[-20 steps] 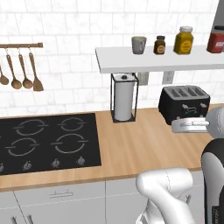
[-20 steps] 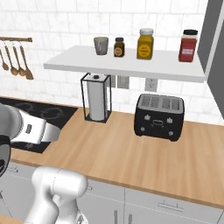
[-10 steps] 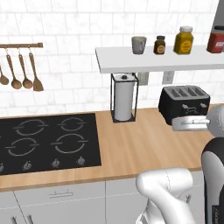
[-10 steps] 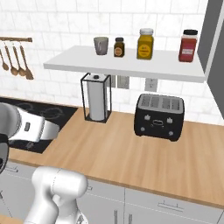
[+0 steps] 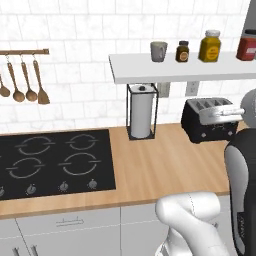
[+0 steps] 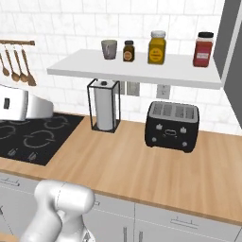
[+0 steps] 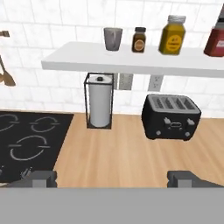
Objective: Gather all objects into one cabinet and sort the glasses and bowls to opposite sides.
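Hand view: gripper (image 7: 112, 178) high over the front of the wooden counter (image 7: 131, 153), its two dark fingertips (image 7: 40, 178) far apart, jaws wide open and empty. Fingertips show whole near the picture's bottom.

One small matte grey mug (image 7: 113, 38) stands upright near the left end of the white wall shelf (image 7: 87, 59), against white tiles. Its handle is hard to make out. Just beside it, toward the shelf's right end: one small brown lidded jar (image 7: 139, 40), one yellow lidded jar (image 7: 172, 35), one red lidded jar (image 7: 216, 35) cut off at the picture's edge. Three jars, one mug counted.

Right base view: a dark grey panel (image 6: 231, 52) rises past the shelf's right end, mostly cut off; cannot tell what it is.

Under the shelf, at the counter's back edge: one white paper-towel roll in a black wire stand (image 7: 100, 105), one black four-slot toaster (image 7: 171, 116). Black hob (image 7: 26, 142) at the counter's left, partly cut off.

Left base view: four wooden utensils (image 5: 30, 87) hang from a rail.
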You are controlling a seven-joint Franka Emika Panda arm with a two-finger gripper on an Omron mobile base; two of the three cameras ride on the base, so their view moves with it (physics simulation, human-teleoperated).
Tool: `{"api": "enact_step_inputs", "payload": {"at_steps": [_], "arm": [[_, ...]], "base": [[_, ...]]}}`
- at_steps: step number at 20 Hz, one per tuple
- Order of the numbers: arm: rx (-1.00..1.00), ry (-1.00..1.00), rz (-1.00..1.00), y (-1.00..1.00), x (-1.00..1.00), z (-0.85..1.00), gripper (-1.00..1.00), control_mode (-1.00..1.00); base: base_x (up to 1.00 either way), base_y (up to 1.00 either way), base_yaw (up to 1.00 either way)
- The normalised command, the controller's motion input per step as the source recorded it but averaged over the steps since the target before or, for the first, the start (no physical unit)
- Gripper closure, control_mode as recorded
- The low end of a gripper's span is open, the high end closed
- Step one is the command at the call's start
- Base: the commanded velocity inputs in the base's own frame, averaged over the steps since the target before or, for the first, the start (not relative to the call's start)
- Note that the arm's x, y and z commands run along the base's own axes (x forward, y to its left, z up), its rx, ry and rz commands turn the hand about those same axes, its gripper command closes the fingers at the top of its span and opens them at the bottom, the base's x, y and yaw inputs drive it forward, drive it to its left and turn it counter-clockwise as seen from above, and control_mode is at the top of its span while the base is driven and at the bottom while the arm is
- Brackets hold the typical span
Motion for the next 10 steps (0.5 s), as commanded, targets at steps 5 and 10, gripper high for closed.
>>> {"api": "enact_step_inputs", "payload": {"at_steps": [5,10], "arm": [[0.02,0.00,0.00,-0.07,0.00,0.00,-1.00,-1.00],[0.05,-0.03,0.03,-0.03,0.08,0.18,-1.00,-1.00]], "base": [[0.00,0.00,0.00],[0.00,0.00,0.00]]}}
